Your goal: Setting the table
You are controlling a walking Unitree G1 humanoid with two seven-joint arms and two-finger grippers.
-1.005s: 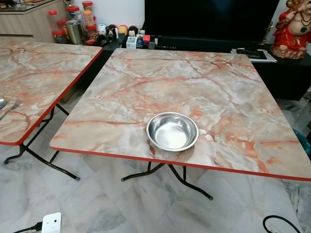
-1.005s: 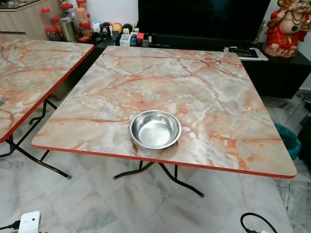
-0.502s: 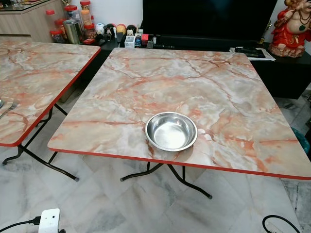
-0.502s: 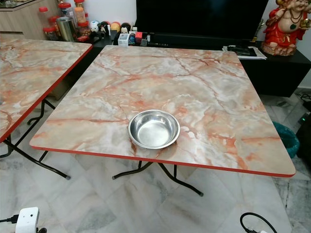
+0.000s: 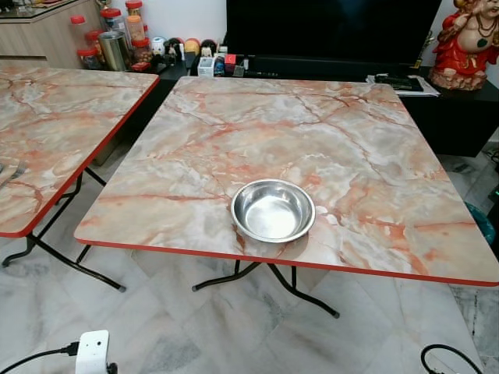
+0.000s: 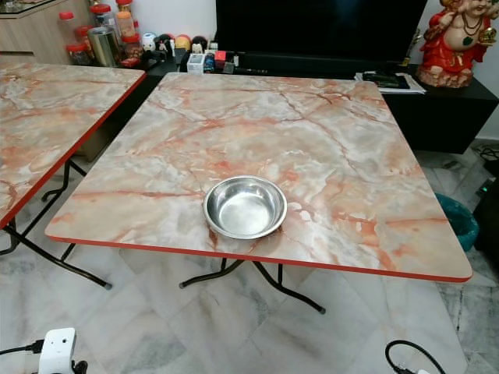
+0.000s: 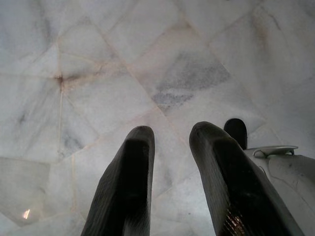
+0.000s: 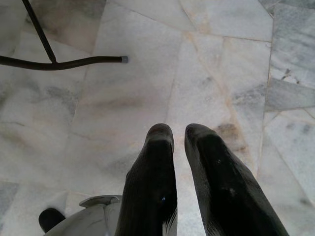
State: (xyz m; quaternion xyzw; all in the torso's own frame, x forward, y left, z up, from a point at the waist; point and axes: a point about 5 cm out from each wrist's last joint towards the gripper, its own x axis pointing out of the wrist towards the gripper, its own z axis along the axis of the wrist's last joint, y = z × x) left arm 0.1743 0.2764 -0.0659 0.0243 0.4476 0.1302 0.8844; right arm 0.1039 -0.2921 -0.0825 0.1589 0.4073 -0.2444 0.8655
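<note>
steel bowl [image 5: 273, 210] on marble table [image 5: 234, 132] (near edge) | left gripper [image 7: 172, 140] parted, empty | right gripper [image 8: 172, 137] nearly closed, empty

left end effector [image 7: 170, 132]: hanging, fingers parted | right end effector [image 8: 178, 132]: hanging, fingers near-closed

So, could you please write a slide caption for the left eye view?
A round stainless steel bowl sits empty near the front edge of a marble-patterned, red-edged folding table.
</note>
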